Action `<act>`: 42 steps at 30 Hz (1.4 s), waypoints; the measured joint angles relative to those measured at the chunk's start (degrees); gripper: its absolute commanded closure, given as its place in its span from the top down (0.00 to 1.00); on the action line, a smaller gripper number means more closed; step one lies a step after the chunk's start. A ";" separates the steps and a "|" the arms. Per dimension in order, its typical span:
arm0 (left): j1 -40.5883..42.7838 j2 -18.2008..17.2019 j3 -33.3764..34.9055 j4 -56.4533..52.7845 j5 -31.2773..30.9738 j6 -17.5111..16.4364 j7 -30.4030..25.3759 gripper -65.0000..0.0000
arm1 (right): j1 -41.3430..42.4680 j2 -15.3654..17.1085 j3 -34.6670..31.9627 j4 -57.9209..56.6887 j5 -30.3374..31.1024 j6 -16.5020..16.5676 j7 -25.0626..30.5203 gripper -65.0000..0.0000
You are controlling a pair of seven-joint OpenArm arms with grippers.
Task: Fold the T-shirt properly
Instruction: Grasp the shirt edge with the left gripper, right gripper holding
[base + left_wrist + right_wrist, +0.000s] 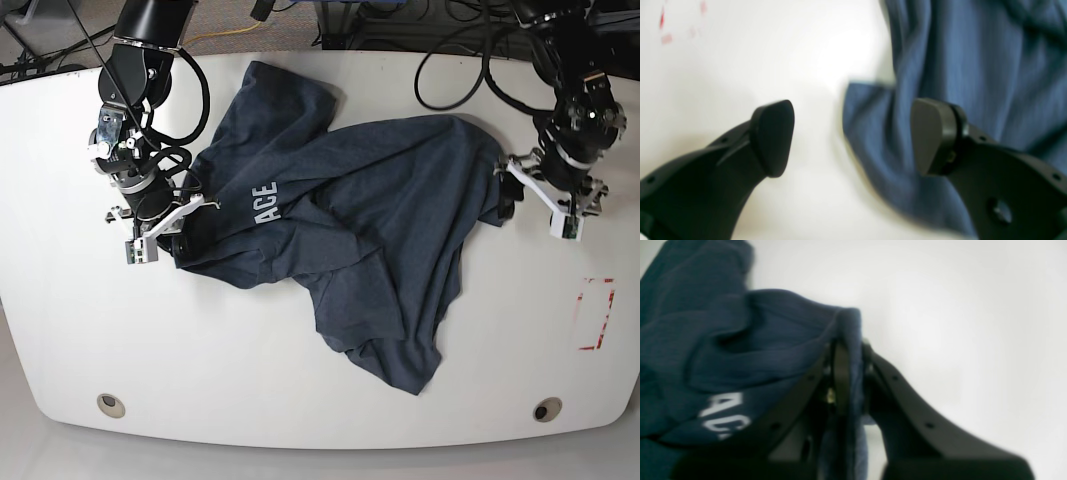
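The dark slate-blue T-shirt [380,220] lies crumpled across the middle of the white table [300,400], with the white letters "ACE" showing on its left part. At the shirt's left edge my right gripper [183,224] is shut on a bunched fold. In the right wrist view the fabric [740,340] is pinched between the black fingers of the right gripper [850,353]. My left gripper [503,190] stands open at the shirt's right edge. In the left wrist view it [853,136] holds nothing: one finger is over bare table, the other over the blue cloth [973,66].
A red rectangular tape mark [597,313] sits near the table's right edge, and shows blurred in the left wrist view [665,26]. Two round grommets [112,404] [545,409] lie near the front edge. Cables [460,70] drape over the back edge.
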State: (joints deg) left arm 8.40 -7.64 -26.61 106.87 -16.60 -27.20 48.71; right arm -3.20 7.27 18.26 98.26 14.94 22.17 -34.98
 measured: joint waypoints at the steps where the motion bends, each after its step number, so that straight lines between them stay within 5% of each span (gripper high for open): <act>1: -1.53 -0.02 -0.26 -1.60 0.33 0.33 0.57 0.78 | 0.00 -0.17 -0.02 0.02 -0.02 -0.02 -0.02 0.00; 12: -11.37 -1.09 2.56 -20.90 0.70 0.15 1.64 0.78 | -0.15 -0.42 0.26 0.07 -0.13 -0.11 -0.04 0.00; 19: -11.21 -0.55 5.99 -22.25 0.44 0.13 1.62 0.76 | -0.15 -0.42 0.52 0.09 -0.15 -0.24 -0.02 0.00; 26: -9.27 -0.85 6.86 -24.90 -0.52 -0.07 -0.50 0.49 | -0.35 -0.42 0.52 0.20 -0.31 -0.28 0.00 0.00; 35: -9.31 -1.22 6.75 -26.47 -1.14 -0.09 -1.44 0.46 | -0.48 -0.42 0.44 0.26 -0.26 -0.26 -0.02 0.00; 42: -7.96 -1.16 6.75 -24.24 -0.39 -0.07 -0.20 0.04 | -0.46 -0.42 0.44 0.26 -0.31 -0.26 -0.02 0.00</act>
State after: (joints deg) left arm 0.45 -8.80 -19.86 82.63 -16.99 -27.27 48.51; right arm -3.66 6.85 18.70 98.52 14.63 21.91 -35.00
